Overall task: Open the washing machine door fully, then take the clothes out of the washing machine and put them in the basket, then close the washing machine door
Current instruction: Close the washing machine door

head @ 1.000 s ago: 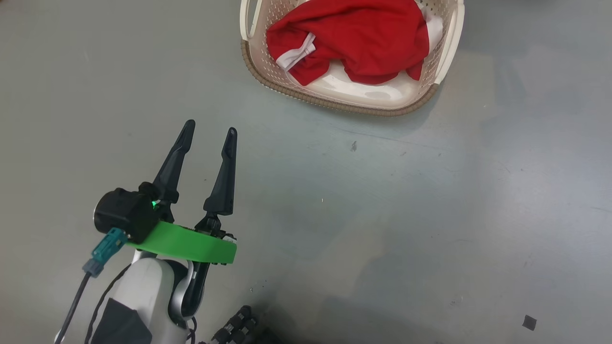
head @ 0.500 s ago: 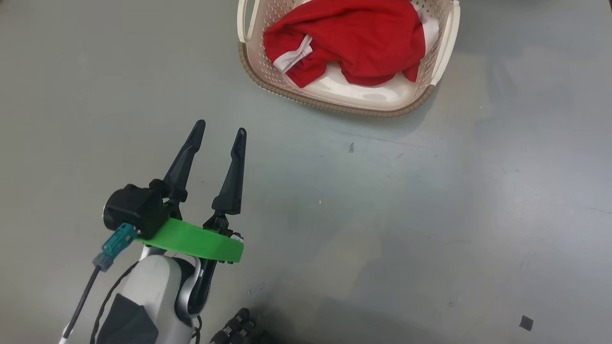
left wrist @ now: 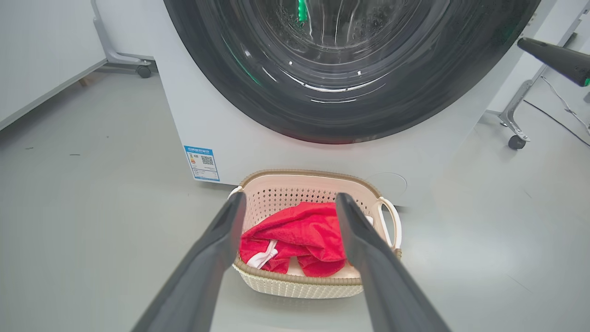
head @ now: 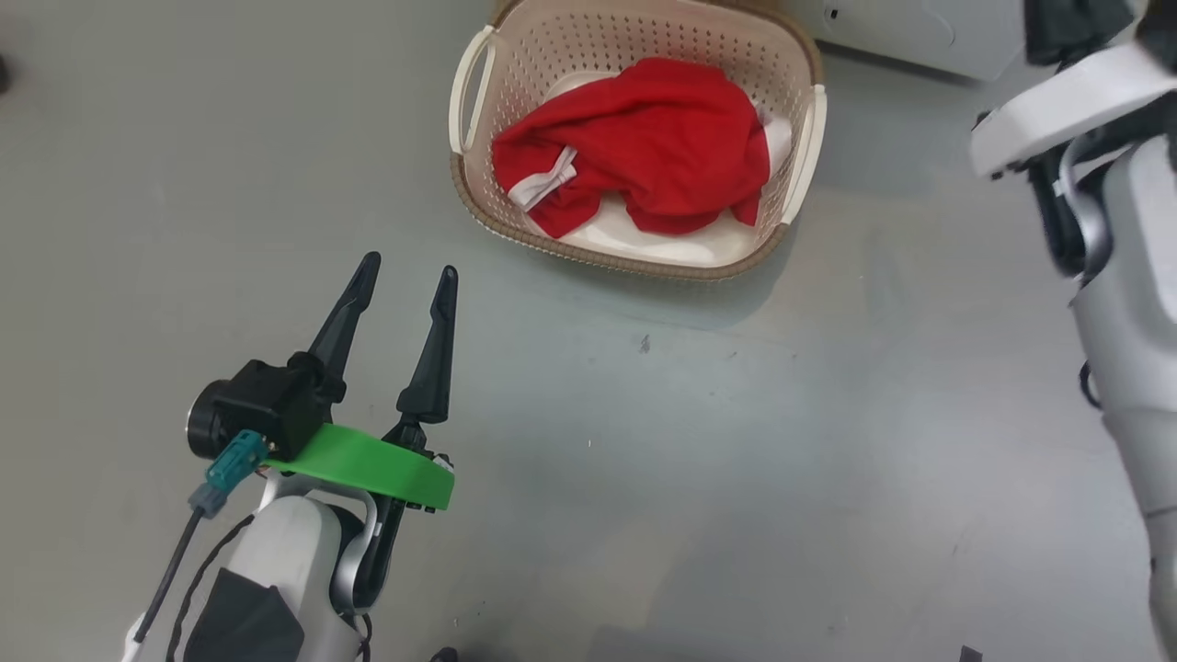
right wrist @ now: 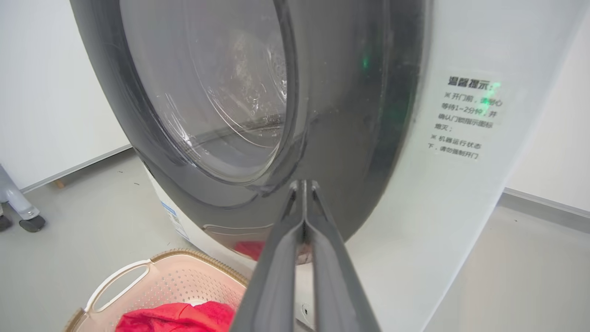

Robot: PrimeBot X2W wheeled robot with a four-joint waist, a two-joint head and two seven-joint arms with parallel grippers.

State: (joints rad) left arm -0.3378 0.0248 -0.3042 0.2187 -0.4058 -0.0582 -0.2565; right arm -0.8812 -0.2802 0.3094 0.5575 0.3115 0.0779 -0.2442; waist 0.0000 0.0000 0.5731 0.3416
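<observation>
Wide-spread left claw (head: 409, 267); ahead and right, well apart: basket (head: 634, 267), lying crosswise, handles left and right, clothes (head: 644, 138) inside. Right claw (right wrist: 302, 185) pinched tight, tips at door (right wrist: 350, 138) rim.

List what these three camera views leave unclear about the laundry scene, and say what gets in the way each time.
Head view: the washing machine is cut off by the top edge.
Left wrist view: the clothes in the basket are partly behind the left hand; garment count unclear.
Left wrist view: the blue label is too small to read.
Right wrist view: whether the shut right hand touches the door is unclear.
</observation>
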